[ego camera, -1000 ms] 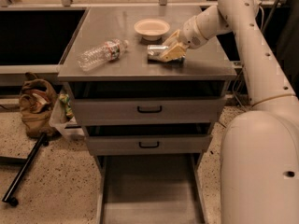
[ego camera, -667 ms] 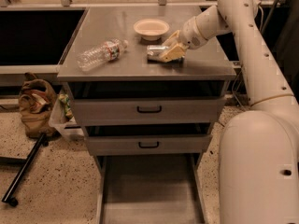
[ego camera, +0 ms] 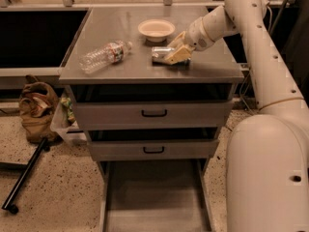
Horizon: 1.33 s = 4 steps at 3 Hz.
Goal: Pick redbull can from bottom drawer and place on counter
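The redbull can [ego camera: 161,55] lies on its side on the counter [ego camera: 130,69], just in front of the white bowl. My gripper [ego camera: 176,53] rests low on the counter at the can's right end and is opening, covering that end. The arm reaches in from the upper right. The bottom drawer [ego camera: 153,197] is pulled out below the two black-handled drawers, and its grey tray shows nothing inside.
A clear plastic water bottle [ego camera: 104,56] lies on the counter's left part. A white bowl [ego camera: 156,29] sits at the counter's back. A brown bag [ego camera: 35,108] and a black pole [ego camera: 24,176] lie on the floor at the left. My robot body [ego camera: 268,173] fills the right side.
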Available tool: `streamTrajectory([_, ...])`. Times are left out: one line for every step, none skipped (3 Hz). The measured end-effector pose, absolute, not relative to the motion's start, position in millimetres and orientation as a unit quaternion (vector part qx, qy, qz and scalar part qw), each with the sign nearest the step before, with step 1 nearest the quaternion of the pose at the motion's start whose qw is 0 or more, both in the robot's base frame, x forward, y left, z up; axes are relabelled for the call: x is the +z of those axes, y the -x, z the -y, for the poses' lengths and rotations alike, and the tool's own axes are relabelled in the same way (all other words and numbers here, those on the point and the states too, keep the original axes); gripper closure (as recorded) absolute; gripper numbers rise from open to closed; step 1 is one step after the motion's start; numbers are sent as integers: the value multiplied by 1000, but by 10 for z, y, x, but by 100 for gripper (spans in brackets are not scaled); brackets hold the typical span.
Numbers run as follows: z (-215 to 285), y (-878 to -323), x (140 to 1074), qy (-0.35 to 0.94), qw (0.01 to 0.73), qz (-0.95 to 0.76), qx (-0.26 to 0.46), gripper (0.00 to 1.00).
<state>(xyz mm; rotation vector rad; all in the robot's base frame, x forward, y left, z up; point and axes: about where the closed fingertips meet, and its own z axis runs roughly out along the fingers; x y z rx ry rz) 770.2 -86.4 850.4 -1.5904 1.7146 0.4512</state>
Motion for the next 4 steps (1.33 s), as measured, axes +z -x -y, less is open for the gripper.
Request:
streamTrajectory([864, -7702, 8504, 620, 371, -669, 176, 34])
streamTrajectory([864, -7702, 8503, 620, 371, -669, 176, 10])
streamTrajectory([863, -7702, 8503, 620, 371, -669, 176, 0])
streamTrajectory([863, -7702, 8503, 620, 371, -669, 176, 0])
